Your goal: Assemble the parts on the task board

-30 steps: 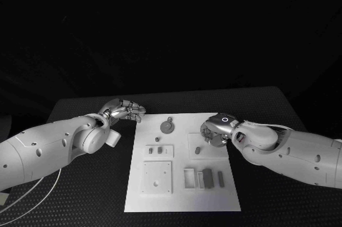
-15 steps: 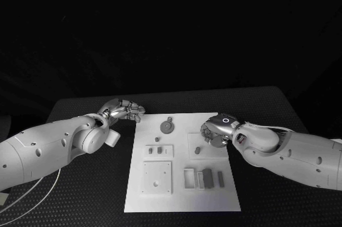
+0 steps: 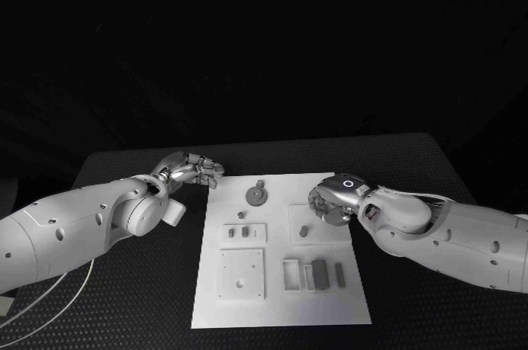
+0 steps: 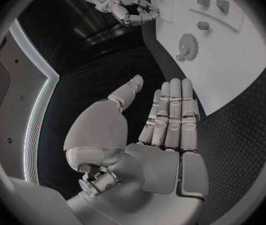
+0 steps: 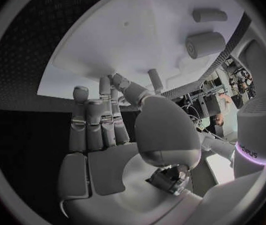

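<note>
The white task board (image 3: 281, 304) lies in the middle of the black table. On it are a round toothed grey part (image 3: 256, 195), a small peg (image 3: 241, 214), two short pieces in a raised plate (image 3: 244, 231), one piece on the right-hand plate (image 3: 304, 230) and dark bars (image 3: 320, 272) near the front. My left hand (image 3: 193, 169) hovers off the board's far left corner; its fingers (image 4: 170, 115) lie straight with the thumb apart and hold nothing. My right hand (image 3: 330, 205) hangs over the board's right edge, its fingers (image 5: 102, 120) reaching toward the board (image 5: 139, 35), with nothing in them.
A white cable (image 3: 49, 304) loops on the table at the near left. Black matting (image 3: 143, 289) runs along both sides of the board. The left wrist view shows the toothed part (image 4: 187, 46) and my right hand (image 4: 123, 7) beyond it.
</note>
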`<state>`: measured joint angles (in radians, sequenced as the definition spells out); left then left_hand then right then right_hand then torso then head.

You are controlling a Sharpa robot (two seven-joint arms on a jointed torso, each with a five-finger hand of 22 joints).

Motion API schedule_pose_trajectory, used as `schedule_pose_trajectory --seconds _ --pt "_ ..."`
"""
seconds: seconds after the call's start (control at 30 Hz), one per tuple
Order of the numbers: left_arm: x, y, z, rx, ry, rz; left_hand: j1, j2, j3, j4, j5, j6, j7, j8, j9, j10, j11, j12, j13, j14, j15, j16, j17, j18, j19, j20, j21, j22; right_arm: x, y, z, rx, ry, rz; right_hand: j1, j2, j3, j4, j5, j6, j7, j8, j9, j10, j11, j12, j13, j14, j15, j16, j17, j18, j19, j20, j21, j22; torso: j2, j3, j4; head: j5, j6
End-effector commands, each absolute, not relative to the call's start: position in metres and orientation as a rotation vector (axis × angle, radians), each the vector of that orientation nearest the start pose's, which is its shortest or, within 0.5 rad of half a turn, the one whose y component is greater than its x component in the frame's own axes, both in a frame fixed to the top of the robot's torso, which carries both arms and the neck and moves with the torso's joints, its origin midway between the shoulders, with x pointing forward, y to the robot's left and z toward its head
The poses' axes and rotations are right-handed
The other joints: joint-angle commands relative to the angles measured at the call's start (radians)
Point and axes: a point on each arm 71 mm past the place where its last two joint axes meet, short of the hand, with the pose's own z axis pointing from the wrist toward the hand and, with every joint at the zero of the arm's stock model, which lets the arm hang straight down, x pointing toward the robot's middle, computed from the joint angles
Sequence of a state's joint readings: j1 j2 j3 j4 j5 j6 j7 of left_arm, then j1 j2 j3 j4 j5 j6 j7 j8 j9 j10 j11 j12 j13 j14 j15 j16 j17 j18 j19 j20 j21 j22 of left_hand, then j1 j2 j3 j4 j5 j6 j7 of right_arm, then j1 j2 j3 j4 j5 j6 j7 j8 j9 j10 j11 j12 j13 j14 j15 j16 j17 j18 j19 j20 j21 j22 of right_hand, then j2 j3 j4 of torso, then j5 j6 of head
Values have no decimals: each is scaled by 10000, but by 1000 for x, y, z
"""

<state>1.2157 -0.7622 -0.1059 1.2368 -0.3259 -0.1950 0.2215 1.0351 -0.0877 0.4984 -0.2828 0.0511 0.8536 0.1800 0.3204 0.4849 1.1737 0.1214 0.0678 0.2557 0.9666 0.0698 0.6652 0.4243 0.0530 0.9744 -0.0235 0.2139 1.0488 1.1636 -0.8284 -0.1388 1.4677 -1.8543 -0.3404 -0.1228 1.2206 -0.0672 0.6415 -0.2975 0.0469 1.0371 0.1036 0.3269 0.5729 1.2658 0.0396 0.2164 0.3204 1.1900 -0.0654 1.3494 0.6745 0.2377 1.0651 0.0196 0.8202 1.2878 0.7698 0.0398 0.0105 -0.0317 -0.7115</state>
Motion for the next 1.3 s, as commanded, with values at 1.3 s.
schedule_pose_trajectory --seconds 1.3 --pt "531 251 -218 -8722 16805 -12155 -4 28 -86 18 -4 -48 -11 82 -26 -65 26 41 -19 80 10 -99 68 79 98 -32 -39 -7 444 -150 -195 -2718 15482 8991 -17 -10 25 35 30 25 38 19 41 107 8 -138 -11 84 -49 -87 9 241 119 3 -103 -26 -12 -33 14 425 -17"
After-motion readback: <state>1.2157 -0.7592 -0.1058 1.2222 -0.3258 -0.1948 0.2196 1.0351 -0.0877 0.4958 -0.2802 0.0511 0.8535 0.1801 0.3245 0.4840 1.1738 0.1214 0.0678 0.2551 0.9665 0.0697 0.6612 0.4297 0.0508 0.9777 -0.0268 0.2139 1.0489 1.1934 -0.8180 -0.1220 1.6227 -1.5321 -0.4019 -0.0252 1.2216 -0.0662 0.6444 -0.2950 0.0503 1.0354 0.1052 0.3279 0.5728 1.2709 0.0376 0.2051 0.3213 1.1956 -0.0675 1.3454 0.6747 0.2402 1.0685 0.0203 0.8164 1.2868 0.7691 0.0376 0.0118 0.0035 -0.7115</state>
